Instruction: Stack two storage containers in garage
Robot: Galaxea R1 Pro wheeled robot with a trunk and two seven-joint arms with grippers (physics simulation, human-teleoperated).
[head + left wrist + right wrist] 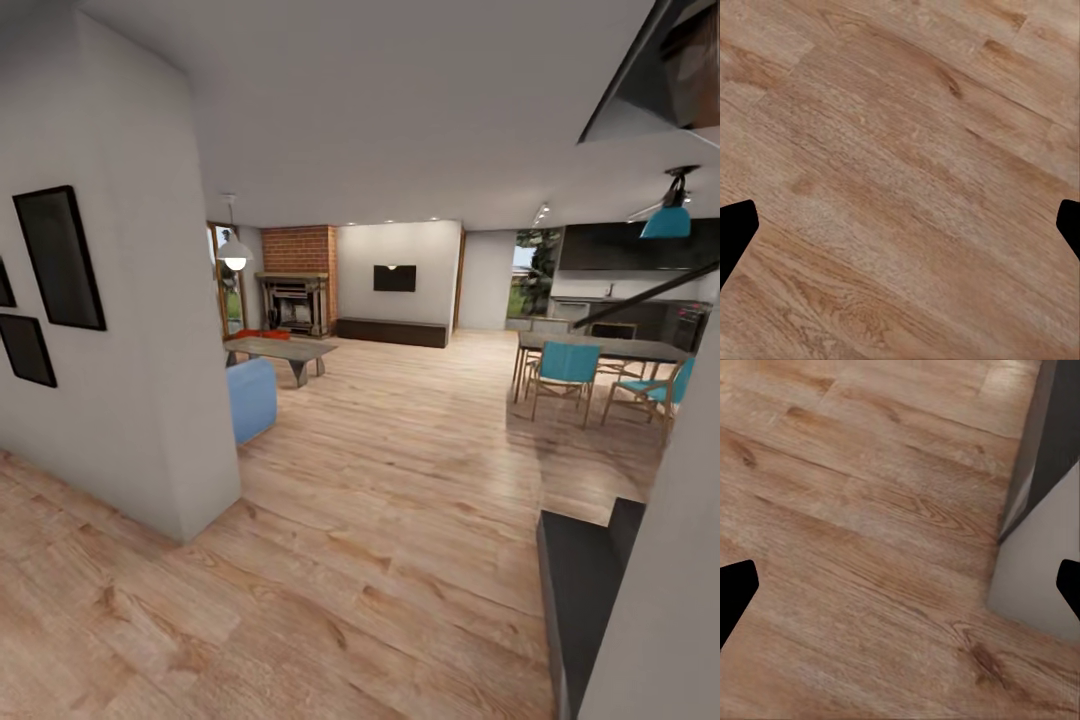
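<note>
Far ahead in the head view lies the living room, with its fireplace and a blue cushion seat. A small rust-red shape, seemingly a seat, shows behind the low coffee table. My left gripper hangs open over bare wood planks, its black fingertips at the frame edges. Over planks too, my right gripper is open and holds nothing. The garage and its concrete floor are out of view.
A white wall corner with black frames juts in at the left. A dining table with teal chairs stands at the right. A dark low block and a white wall sit close on my right. Wood flooring stretches ahead.
</note>
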